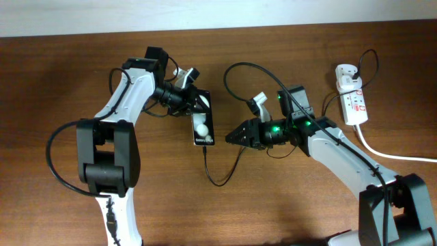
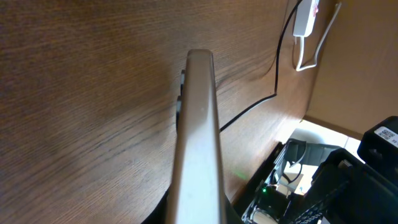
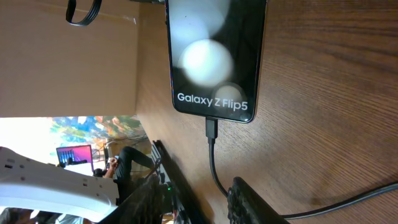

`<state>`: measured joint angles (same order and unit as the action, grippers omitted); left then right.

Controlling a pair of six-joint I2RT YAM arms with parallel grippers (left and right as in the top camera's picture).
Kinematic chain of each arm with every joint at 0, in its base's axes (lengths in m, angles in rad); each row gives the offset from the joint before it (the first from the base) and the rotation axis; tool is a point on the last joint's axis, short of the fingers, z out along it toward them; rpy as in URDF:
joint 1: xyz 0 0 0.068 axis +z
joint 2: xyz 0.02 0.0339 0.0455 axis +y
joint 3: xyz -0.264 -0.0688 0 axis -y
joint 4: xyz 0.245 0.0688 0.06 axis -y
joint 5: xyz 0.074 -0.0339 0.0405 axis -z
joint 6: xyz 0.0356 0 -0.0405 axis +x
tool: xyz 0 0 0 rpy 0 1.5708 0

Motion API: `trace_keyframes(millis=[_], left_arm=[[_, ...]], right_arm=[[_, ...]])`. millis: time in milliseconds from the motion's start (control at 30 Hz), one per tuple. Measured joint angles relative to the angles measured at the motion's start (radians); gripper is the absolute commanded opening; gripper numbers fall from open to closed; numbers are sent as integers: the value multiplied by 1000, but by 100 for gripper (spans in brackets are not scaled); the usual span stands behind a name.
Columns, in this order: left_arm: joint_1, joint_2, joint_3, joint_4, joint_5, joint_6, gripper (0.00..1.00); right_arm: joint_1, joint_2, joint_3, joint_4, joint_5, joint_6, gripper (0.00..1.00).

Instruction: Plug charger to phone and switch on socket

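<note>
The black phone (image 1: 203,127) is held tilted over the wooden table, its screen (image 3: 214,56) showing round white reflections and white text. My left gripper (image 1: 187,102) is shut on its far end, and the left wrist view shows only the phone's pale side edge (image 2: 199,137). The charger's connector (image 3: 211,129) sits in the phone's near end. Its thin black cable (image 1: 220,181) loops toward my right gripper (image 1: 231,139), which stands open just right of the phone, the cable running beneath its fingers (image 3: 249,202). The white plug adapter (image 1: 345,72) sits on the socket (image 1: 355,104).
The socket strip lies at the far right with its thick white cord (image 1: 389,154) trailing off the right edge. A slack arc of black cable (image 1: 239,68) lies behind my right arm. The socket (image 2: 305,18) also shows far off in the left wrist view.
</note>
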<state>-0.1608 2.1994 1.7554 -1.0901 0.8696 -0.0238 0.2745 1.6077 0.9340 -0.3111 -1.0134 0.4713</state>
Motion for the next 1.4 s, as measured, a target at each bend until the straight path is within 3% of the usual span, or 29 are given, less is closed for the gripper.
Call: trace_keyframes(millis=[300,633,1400], left_arm=[[0,0,0,7,-11,-5,0],[0,0,-2,34,-83,-131,0],[0,0,-170,194,-97,-142,1]], right_arm=[[0,0,0,0,0,0,38],[0,0,0,0,0,0,38],[0,0,0,-34,30,-7,41]])
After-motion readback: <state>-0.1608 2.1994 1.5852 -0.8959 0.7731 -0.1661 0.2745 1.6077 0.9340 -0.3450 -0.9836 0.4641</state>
